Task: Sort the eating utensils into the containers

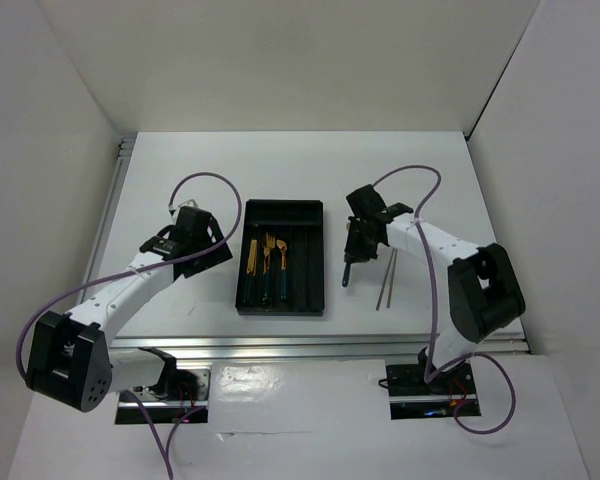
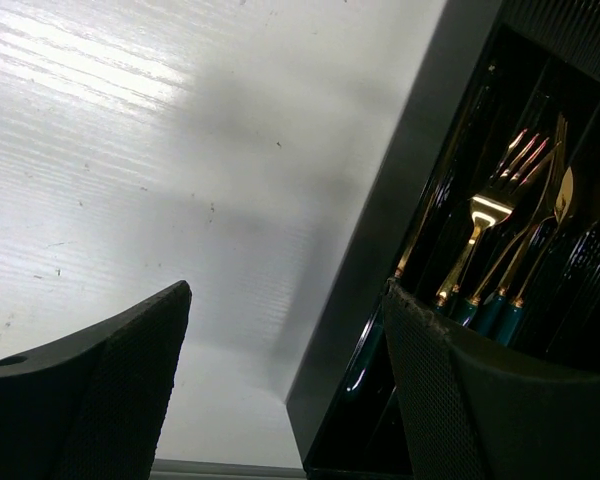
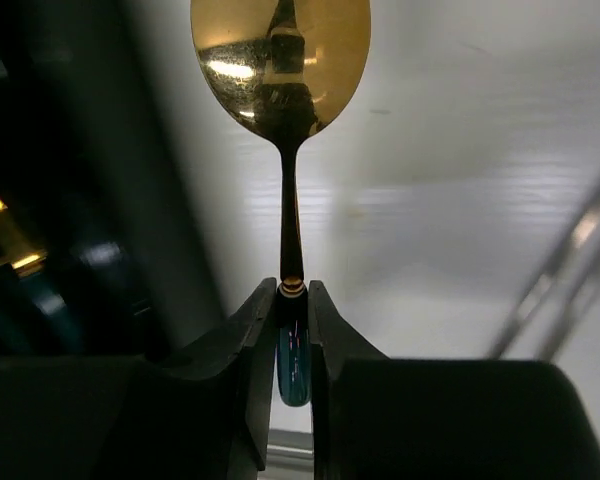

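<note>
Right wrist view shows the right jaws pinched shut on the spoon (image 3: 282, 70). Their tips clamp the top of its teal handle just under the gold collar, and the gold stem and bowl run out toward 12 o'clock. Gripping that narrow, straight part rather than the rounded bowl looks deliberate: it keeps the spoon in line with the fingers, so it can go lengthwise into a slot. Whether the spoon is off the worktop (image 1: 180, 170) I cannot tell. At 9 o'clock of the jaws in this view is the dark side of the black tray (image 1: 283, 204). At 3 to 4 o'clock the two chopsticks (image 3: 570, 265) lie blurred on the white surface.

From the top external view, the right jaws and spoon sit just beside the tray's 3 o'clock wall, outside it. The chopsticks lie side by side a little further toward 3 o'clock. Inside the tray, gold-headed utensils (image 1: 267, 262) lie lengthwise in the lanes of its 9 o'clock half, handles toward 6 o'clock and heads toward 12. The left wrist view shows a fork (image 2: 495, 200) among them. I judge the spoon is meant to join them in the same lengthwise way.

The left jaws stand wide apart and hold nothing, hovering over bare worktop at the tray's 9 o'clock wall. They are probably parked there so the right arm can work.
</note>
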Controlling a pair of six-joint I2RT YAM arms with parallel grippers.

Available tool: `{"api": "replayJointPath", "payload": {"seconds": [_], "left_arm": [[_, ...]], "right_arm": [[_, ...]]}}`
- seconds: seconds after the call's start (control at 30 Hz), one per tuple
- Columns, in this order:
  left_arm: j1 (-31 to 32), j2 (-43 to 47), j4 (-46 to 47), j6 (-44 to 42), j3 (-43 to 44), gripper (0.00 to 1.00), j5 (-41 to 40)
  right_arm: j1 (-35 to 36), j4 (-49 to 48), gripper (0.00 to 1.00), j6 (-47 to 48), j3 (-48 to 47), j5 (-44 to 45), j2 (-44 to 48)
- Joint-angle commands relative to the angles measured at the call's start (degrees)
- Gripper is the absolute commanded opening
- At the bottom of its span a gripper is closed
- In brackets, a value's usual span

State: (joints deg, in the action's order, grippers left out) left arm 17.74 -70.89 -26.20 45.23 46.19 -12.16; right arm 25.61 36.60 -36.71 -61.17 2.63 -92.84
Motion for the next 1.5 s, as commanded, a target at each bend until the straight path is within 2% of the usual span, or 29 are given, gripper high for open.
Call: {"api": "replayJointPath", "payload": {"seconds": [0.0,0.03,0.1,0.33,0.6,0.87,1.1,1.47], "left_arm": [[-0.3,-0.9,1.9,-0.3,2.0,0.83,1.0],[-0.3,-0.9,1.9,-0.3,2.0,0.83,1.0],[-0.3,-0.9,1.9,-0.3,2.0,0.83,1.0],[-0.3,-0.4,1.9,-0.3,1.4,0.83,1.0],[-0.3,-0.4,1.9,-0.3,1.4,0.83,-0.8],[-0.3,0.8,1.4,0.2,0.3,0.83,-1.3],[-0.3,1.9,1.4,0.2,-0.2,0.83,-1.3],[-0.3,2.5,1.4,0.2,-1.3,0.83,-1.3]], "right_arm": [[1.5,-9.9,0.00,4.4,-4.0,-11.7,6.0],[1.5,-12.6,0.00,4.4,-4.0,-15.9,6.0],[3.6,-13.4,0.00,4.4,-6.4,-17.9,4.8],[10.8,-14.5,0.00,2.5,-13.0,-16.9,-5.2],[14.6,-11.6,0.00,0.2,-18.1,-14.2,-12.8],[15.1,-11.1,0.00,-0.9,-18.1,-14.9,-14.5],[15.7,-11.6,0.00,-5.6,-16.3,-14.9,-15.0],[16.2,-10.2,0.00,-9.8,-15.7,-11.7,-15.0]]}}
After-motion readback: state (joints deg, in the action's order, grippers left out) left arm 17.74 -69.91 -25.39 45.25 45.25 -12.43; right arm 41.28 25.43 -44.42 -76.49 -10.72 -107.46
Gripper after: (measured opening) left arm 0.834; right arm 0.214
